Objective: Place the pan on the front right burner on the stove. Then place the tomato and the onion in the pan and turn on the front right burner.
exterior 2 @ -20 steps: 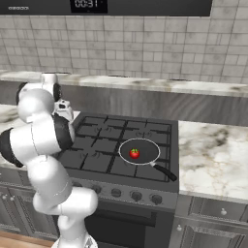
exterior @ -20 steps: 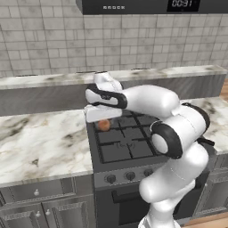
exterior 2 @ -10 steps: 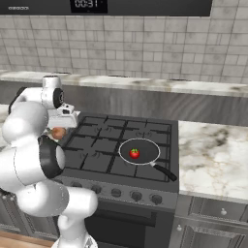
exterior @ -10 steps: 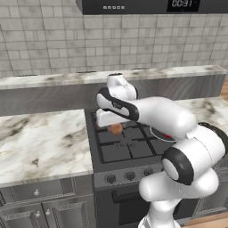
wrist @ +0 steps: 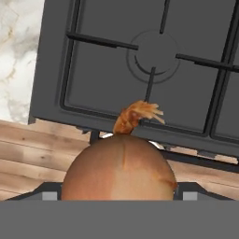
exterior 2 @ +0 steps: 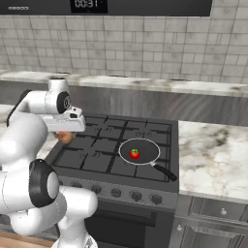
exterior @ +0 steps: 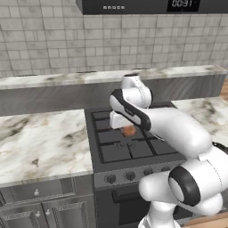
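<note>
Carrying the onion (wrist: 119, 165) between wide-set jaws, the end effector (exterior 2: 66, 131) is hovering over the stove (exterior 2: 92, 162)'s left side. Apparently gripped. The pan (exterior 2: 139, 152), holding the tomato (exterior 2: 134, 153), is sitting to its right; next comes moving across and releasing.

free: bare grates across the left and rear of the stove (exterior 2: 97, 160) | blocked: pan (exterior 2: 139, 151) at centre-right of the right base view, tomato (exterior 2: 134, 153) inside, handle toward lower right

onion (wrist: 119, 168) btm cut off, claw hidden
</note>
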